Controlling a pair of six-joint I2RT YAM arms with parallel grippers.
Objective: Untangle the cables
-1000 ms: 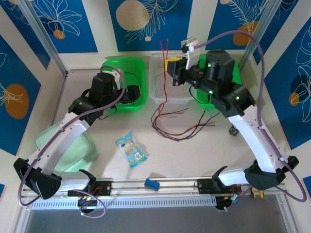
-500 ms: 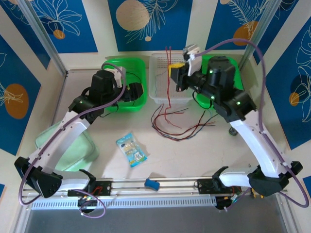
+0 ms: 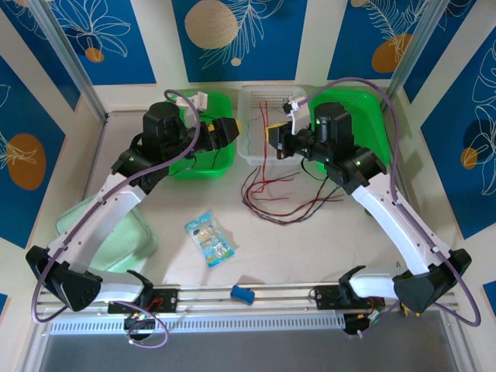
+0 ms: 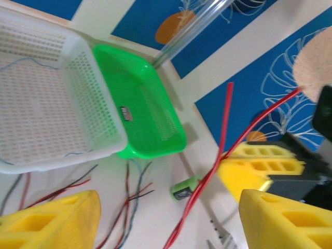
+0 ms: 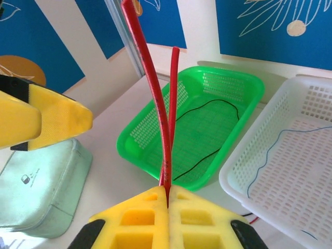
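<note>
Step looked like freeing one strand: right end effector [image 5: 167, 194] pinched a red cable [image 5: 155, 93], lifted at 12 o'clock of the cables [image 3: 279, 198] heaped on the counter [image 3: 325, 240]; left end effector [image 4: 166, 218] stood spread at its 9 o'clock. Next likely needed: left pinch higher up, then pull apart

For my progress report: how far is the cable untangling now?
Done: a black cable lies in the green basket, a blue cable in the white basket. In hand: right gripper shut on a red cable, left gripper open. Left: the bundle on the table.
</note>
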